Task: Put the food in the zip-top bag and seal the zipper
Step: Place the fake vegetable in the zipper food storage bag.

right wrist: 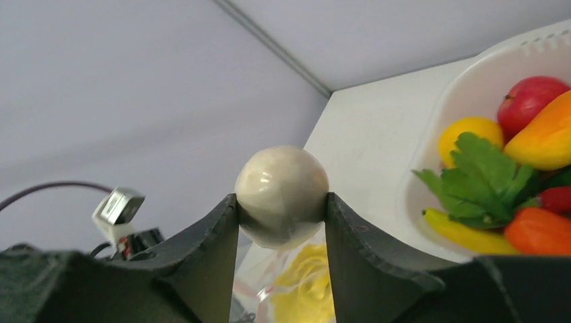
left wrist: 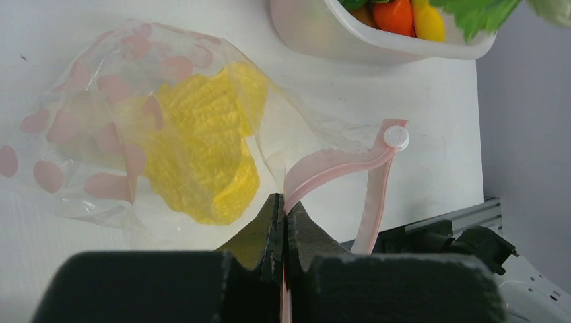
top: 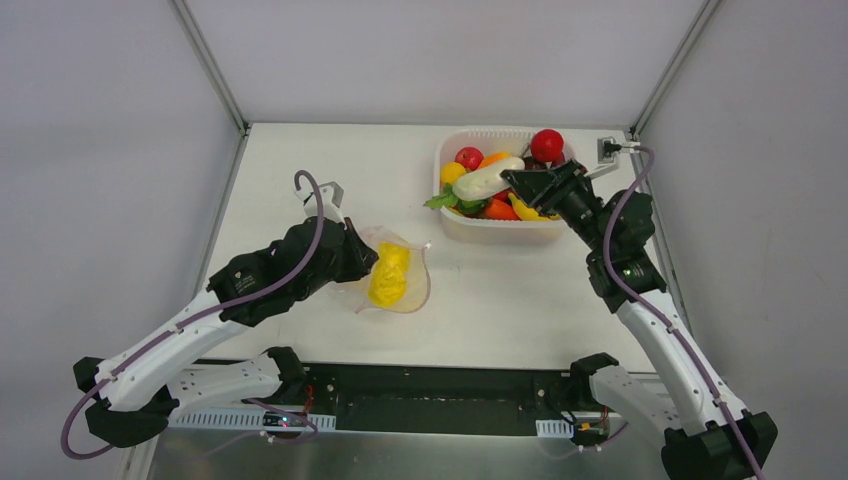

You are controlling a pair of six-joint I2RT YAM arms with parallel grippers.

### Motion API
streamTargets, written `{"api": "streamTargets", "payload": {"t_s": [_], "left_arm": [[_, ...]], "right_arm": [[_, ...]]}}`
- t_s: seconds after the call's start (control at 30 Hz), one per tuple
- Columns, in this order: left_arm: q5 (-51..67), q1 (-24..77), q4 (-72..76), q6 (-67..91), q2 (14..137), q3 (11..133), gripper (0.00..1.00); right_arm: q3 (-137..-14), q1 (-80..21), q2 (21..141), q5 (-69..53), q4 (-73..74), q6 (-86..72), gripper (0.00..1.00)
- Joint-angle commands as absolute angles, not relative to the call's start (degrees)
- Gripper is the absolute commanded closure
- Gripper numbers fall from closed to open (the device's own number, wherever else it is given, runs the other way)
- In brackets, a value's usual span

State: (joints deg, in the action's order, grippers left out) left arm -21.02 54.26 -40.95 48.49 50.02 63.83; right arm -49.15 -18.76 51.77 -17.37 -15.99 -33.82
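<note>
The clear zip-top bag [top: 398,275] with pink spots lies on the table with a yellow food [top: 388,273] inside; both show in the left wrist view, bag [left wrist: 87,134] and yellow food [left wrist: 202,148]. My left gripper [top: 368,262] is shut on the bag's pink zipper [left wrist: 337,161] at the mouth edge [left wrist: 284,202], and the mouth stands open. My right gripper [top: 512,180] is shut on a cream-white radish-like food [top: 485,180] with green leaves [top: 440,200], held over the basket's left part. Its round end [right wrist: 281,192] sits between the fingers.
A white ribbed basket [top: 500,228] at the back right holds several toy foods: a red ball [top: 547,145], a red fruit [top: 469,157], a yellow fruit [top: 452,172] and orange pieces [top: 497,208]. Grey walls enclose the table. My right wrist camera is near the far right corner.
</note>
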Motion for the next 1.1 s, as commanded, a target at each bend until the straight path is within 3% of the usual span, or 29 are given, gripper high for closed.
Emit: {"api": "streamTargets", "payload": {"t_s": [0.0, 0.3, 0.53, 0.73, 1.07], "left_arm": [[-20.8, 53.7, -39.8, 48.8, 50.4, 65.8, 1.00], [-20.3, 53.7, -40.0, 49.0, 52.1, 67.3, 1.00], [-19.0, 53.6, -39.5, 50.5, 54.2, 68.6, 1.00], [-17.0, 53.6, -37.4, 52.5, 55.5, 68.6, 1.00], [-13.4, 53.7, -32.5, 56.5, 57.1, 68.4, 1.00]], "right_arm": [[-47.4, -21.6, 47.5, -25.9, -17.6, -35.7, 0.89], [-44.8, -29.3, 42.1, -28.3, -15.9, -33.4, 0.90], [-46.4, -37.5, 44.5, -26.1, -11.7, -27.3, 0.90], [-45.7, -46.6, 47.1, -11.7, -10.3, -20.5, 0.91], [-37.8, -59.4, 52.2, 13.3, -27.0, -16.9, 0.91]]}}
